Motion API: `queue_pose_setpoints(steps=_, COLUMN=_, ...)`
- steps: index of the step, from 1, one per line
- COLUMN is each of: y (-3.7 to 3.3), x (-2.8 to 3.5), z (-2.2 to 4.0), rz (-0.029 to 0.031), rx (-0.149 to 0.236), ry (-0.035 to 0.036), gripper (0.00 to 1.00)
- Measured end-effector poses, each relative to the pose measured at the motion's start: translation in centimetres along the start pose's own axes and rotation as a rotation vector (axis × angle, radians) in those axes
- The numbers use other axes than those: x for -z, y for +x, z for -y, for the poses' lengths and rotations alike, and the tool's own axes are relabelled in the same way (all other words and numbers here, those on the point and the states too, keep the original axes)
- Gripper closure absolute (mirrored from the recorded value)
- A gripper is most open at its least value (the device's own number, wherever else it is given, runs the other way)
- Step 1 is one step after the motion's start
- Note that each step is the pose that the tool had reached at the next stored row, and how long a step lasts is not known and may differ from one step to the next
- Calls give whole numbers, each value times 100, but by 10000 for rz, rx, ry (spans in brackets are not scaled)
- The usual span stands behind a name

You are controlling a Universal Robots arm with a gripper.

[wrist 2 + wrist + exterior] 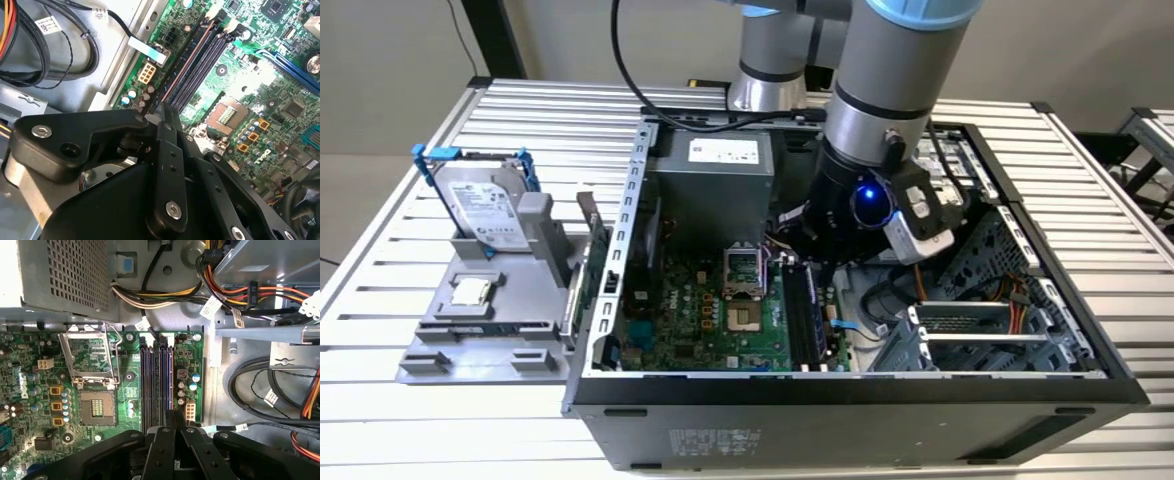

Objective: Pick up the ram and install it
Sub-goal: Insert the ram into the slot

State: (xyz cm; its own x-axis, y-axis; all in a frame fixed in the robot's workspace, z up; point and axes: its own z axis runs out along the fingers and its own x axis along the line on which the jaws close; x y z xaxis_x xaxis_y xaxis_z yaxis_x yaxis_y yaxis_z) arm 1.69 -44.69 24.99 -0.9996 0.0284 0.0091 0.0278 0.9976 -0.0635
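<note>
One gripper (171,416) over motherboard slots (156,382)

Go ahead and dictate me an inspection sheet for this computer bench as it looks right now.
Surface: slatted metal table carrying an open computer case.
Job's things: ram stick standing in a memory slot on the motherboard, under the gripper.
Clutter: hard drive in a blue frame on a grey fixture, outside the case.
Grippers: gripper inside the case, just over the memory slots.
Cables: wire bundle beside the board.
Surroundings: second slatted table at the exterior view's right.
</note>
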Motion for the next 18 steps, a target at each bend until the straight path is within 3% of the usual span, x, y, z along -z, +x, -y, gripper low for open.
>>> queue_pose_setpoints(steps=13, y=1, x=26, z=2, rz=2, rx=26, ry=-12, gripper=100)
queue_pose_setpoints(steps=18, y=1, x=26, z=2, rz=0, rx=167, ry=-373, gripper=100)
